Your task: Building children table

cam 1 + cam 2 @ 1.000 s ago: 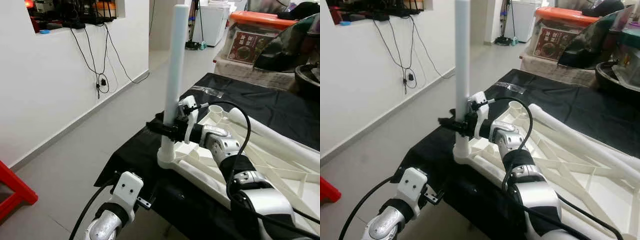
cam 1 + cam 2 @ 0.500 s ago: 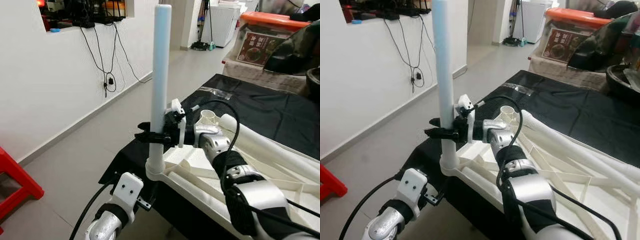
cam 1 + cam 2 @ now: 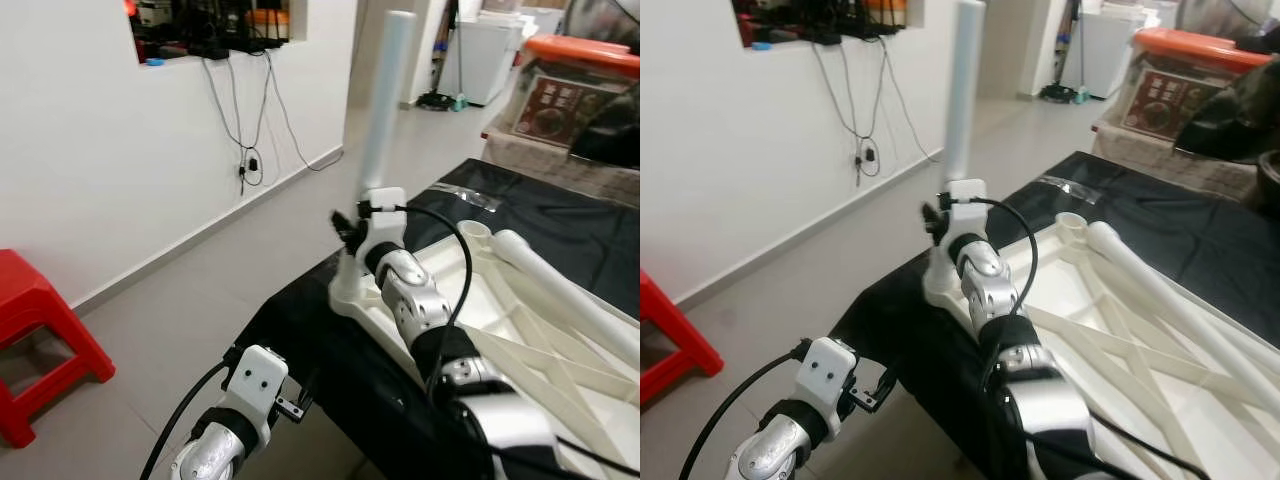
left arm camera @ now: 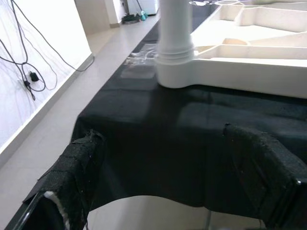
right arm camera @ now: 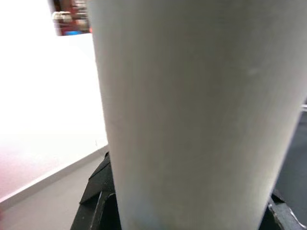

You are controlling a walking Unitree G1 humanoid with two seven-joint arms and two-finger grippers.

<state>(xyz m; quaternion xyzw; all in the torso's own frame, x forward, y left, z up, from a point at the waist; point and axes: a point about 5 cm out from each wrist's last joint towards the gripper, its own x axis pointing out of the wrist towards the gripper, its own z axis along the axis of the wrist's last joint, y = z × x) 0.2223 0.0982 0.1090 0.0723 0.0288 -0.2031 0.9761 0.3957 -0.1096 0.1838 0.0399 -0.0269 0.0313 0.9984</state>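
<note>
A white table top (image 3: 447,277) lies upside down on a table draped in black cloth (image 3: 300,330). One white leg (image 3: 385,100) stands in its near-left corner socket (image 3: 349,296), leaning slightly. My right gripper (image 3: 350,222) is shut on the leg just above the socket; in the right wrist view the leg (image 5: 192,120) sits between the black fingers (image 5: 98,191). My left gripper (image 4: 160,136) hangs open by the table's edge, facing the socket (image 4: 175,72). A second white leg (image 3: 570,290) lies along the table top.
A red plastic stool (image 3: 40,340) stands on the tiled floor at the left. Cables (image 3: 250,120) hang down the white wall. A box with an orange lid (image 3: 580,70) stands beyond the table at the back right. Open floor lies between wall and table.
The camera has swung, bringing the red stool further into view. My right gripper stays on the leg, its arm now stretched farther out with the wrist turned. The left arm has not moved.
</note>
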